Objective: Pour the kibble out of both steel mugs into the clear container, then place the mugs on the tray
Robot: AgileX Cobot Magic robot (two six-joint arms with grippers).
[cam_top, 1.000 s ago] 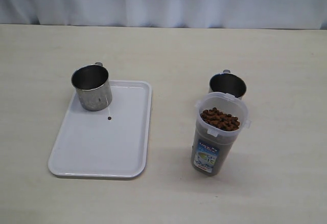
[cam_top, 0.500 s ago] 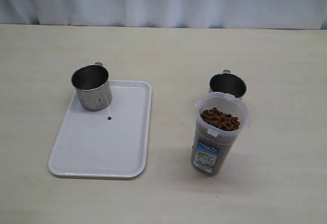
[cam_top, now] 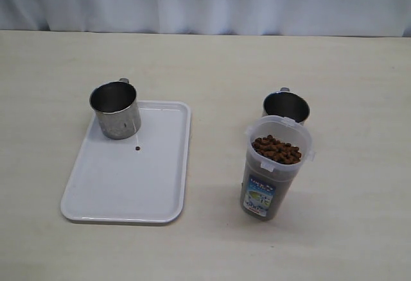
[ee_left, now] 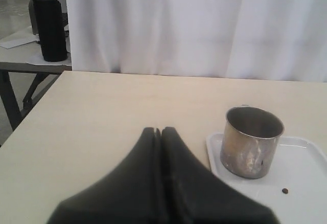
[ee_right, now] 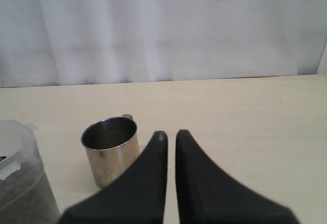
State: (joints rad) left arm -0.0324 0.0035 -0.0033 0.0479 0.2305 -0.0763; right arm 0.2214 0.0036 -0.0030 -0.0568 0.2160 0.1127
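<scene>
One steel mug stands upright on the far left corner of the white tray, and its inside looks empty. A single kibble pellet lies on the tray beside it. The second steel mug stands on the table just behind the clear container, which holds kibble almost up to its rim. No arm shows in the exterior view. My left gripper is shut and empty, short of the mug on the tray. My right gripper has only a thin slit between its fingers and holds nothing; it sits beside the other mug and the container.
A white curtain closes off the table's far edge. Beyond the table's left end, a second table carries a black cylinder. Bare tabletop lies to the right of the container.
</scene>
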